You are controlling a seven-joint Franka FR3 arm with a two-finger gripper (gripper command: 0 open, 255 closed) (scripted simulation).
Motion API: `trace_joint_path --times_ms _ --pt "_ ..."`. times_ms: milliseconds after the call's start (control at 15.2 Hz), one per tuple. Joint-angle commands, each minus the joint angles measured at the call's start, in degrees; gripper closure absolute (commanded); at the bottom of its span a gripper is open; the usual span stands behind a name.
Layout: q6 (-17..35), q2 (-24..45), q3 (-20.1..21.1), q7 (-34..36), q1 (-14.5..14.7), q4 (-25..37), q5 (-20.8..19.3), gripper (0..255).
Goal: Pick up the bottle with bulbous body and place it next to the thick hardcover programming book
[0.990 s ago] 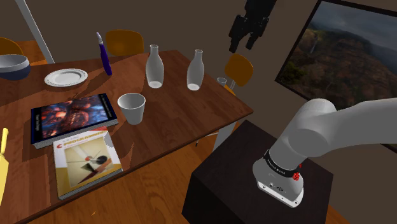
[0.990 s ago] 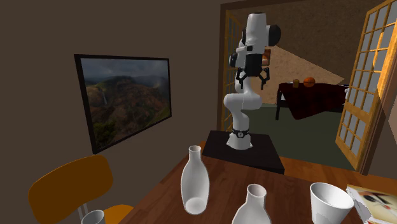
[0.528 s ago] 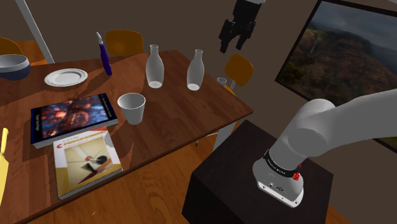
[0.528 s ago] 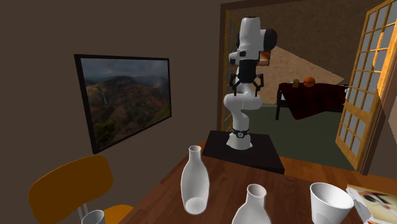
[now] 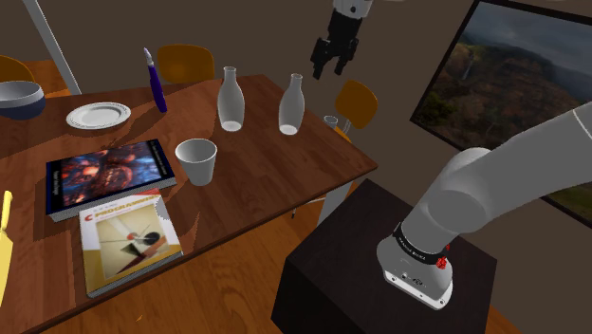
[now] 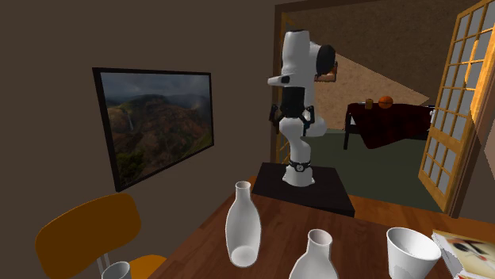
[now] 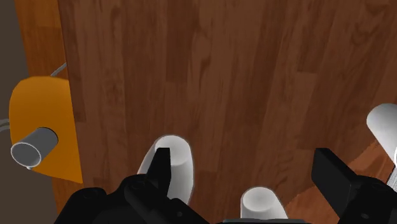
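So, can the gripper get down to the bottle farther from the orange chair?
Probably yes: the gripper hangs open high above the table, nothing covers that bottle, and the other bottle stands apart.

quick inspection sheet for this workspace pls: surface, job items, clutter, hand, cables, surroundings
surface: wooden table, brown planks.
job's things: by the shoulder view, left bottle and right bottle, both white, upright, apart; dark book and pale book flat, side by side.
clutter: white cup, plate, bowl and blue tool on the table; grey tube on the orange chair.
hand: hand open, empty, high above the bottles.
cables: nothing seen.
surroundings: landscape picture, glazed door.
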Motion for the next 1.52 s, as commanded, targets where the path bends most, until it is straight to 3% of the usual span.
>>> trace_joint_path --times_ms 0,594,1122,1452 --pt "2.68 4.03 -1.06 -1.31 -0.22 1.65 -0.01 0" --pt "9.93 22.38 -5.09 -7.81 -1.38 13.56 2.43 0" --pt "11.70 38.82 -6.56 -13.25 -3.79 28.58 6.70 0" --pt "14.88 40.56 -6.39 -13.57 -3.91 27.09 7.21 0"
